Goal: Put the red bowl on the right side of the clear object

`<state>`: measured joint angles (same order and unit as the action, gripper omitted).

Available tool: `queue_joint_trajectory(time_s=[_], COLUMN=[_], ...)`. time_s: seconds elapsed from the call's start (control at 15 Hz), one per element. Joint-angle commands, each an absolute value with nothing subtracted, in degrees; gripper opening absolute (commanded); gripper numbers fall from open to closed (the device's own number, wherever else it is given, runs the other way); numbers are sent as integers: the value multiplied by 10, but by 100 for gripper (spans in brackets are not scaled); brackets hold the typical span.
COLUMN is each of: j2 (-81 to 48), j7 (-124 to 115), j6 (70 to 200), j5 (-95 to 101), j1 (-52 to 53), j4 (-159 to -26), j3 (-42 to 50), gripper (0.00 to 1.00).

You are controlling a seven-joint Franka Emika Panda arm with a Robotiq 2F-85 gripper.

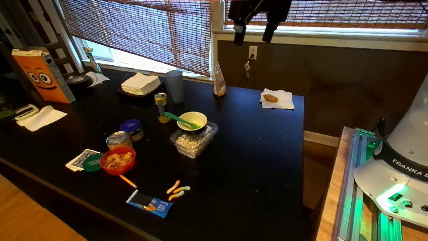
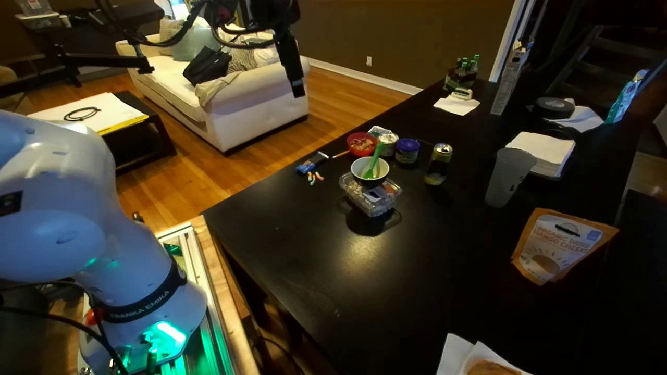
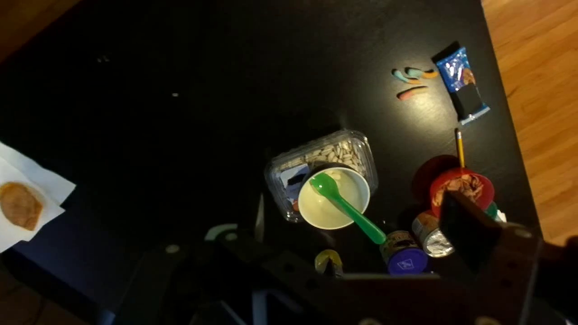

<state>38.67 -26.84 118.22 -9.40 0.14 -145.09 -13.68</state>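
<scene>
The small red bowl (image 1: 115,170) holds brownish food and stands near the table's edge, beside a green lid. It also shows in an exterior view (image 2: 353,148) and in the wrist view (image 3: 487,192), partly behind a finger. The clear tub (image 1: 192,152) of whitish pieces stands mid-table, also in an exterior view (image 2: 376,207) and the wrist view (image 3: 276,189). A cream-lined dark bowl (image 1: 192,117) with a green spoon rests on it. My gripper (image 1: 254,36) is high above the table, open and empty. Its fingers stand apart in the wrist view (image 3: 356,221).
A silver-topped can (image 1: 119,140) and blue-lidded jar (image 1: 131,126) stand close to the red bowl. A pencil (image 1: 128,181), blue wrapper (image 1: 150,203) and gummy worms (image 1: 177,190) lie nearby. A yellow can (image 1: 162,108), tall cup (image 1: 175,86) and upright bag (image 1: 219,82) stand farther back.
</scene>
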Motion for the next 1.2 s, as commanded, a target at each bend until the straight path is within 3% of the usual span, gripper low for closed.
queue_joint_trajectory(time_s=[0.0, 0.53, 0.6, 1.13], j2=[308, 104, 161, 104], j7=[-345, -548, -510, -534], j6=[1291, 1426, 1413, 1424], j5=[-129, 13, -17, 6], j1=[16, 2, 33, 39], j4=[-1428, -1350, -1391, -1356], j3=[-182, -267, -229, -229], gripper=[100, 100, 100, 100])
